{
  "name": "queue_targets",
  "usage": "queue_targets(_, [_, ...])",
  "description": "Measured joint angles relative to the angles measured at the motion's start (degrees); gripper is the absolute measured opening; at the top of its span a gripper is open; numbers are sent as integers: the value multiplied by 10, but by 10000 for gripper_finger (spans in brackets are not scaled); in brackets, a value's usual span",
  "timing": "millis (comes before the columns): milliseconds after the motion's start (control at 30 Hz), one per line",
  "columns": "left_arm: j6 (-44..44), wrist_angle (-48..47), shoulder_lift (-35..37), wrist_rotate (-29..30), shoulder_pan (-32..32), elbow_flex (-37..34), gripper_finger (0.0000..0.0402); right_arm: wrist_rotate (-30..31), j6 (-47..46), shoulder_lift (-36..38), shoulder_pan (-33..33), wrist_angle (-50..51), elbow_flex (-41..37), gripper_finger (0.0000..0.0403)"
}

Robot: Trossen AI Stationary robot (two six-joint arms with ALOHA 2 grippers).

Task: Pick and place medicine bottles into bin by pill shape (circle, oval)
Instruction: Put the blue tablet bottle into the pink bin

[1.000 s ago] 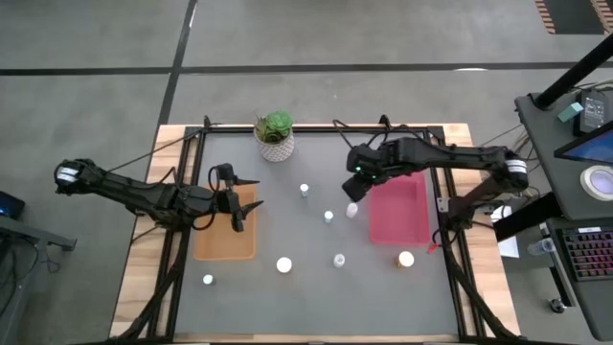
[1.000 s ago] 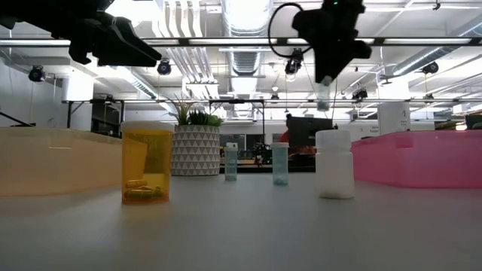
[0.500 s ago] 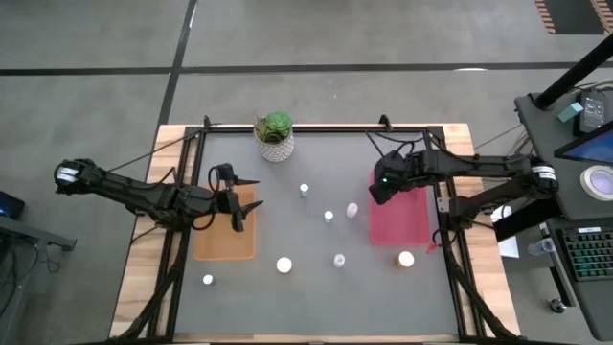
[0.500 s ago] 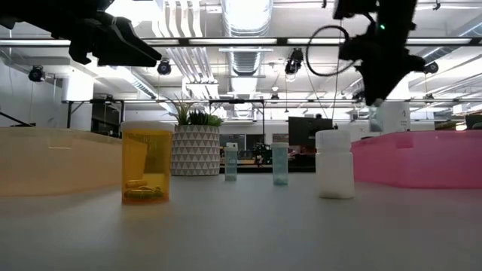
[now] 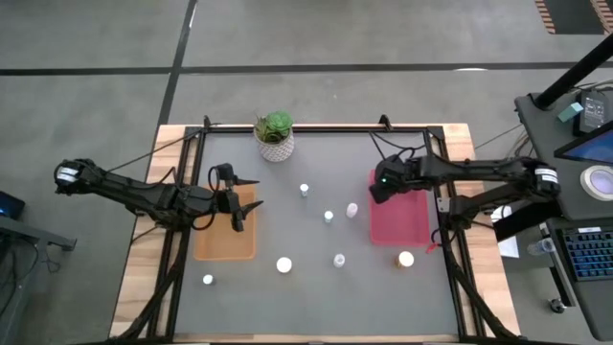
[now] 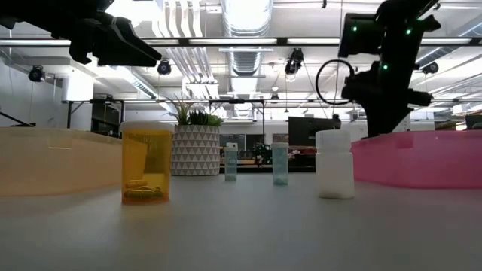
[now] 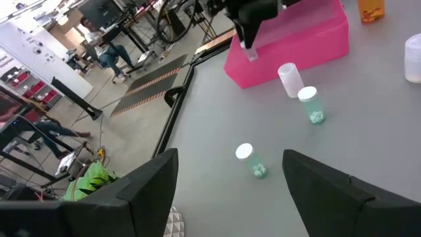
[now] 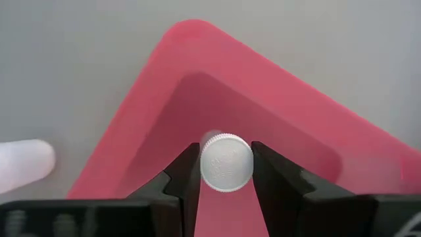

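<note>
We see a pink bin (image 5: 400, 213) at centre right of the high view and a pale orange bin (image 5: 226, 230) at centre left, both on a dark grey mat (image 5: 316, 278) edged by light wood. At upper centre a plant (image 5: 276, 125) is green, in a white pot (image 6: 196, 150) with a dark triangle pattern. In the low view, left of centre, one bottle (image 6: 147, 163) is amber; another (image 6: 334, 164), right of centre, is all white. Two slimmer bottles (image 7: 310, 105) are clear with white caps and greenish pills. The right gripper's black fingers (image 8: 183, 181) frame a white ribbed cap (image 8: 225, 162).
</note>
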State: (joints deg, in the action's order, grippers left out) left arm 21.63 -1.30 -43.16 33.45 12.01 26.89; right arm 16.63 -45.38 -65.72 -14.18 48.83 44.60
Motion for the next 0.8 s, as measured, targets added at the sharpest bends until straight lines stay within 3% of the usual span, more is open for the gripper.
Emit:
queue_targets(400, [0, 0, 0, 0, 0, 0, 258, 0, 2, -25, -5, -8, 0, 119])
queue_targets(800, [0, 0, 0, 0, 0, 0, 258, 0, 0, -23, -5, -9, 0, 181])
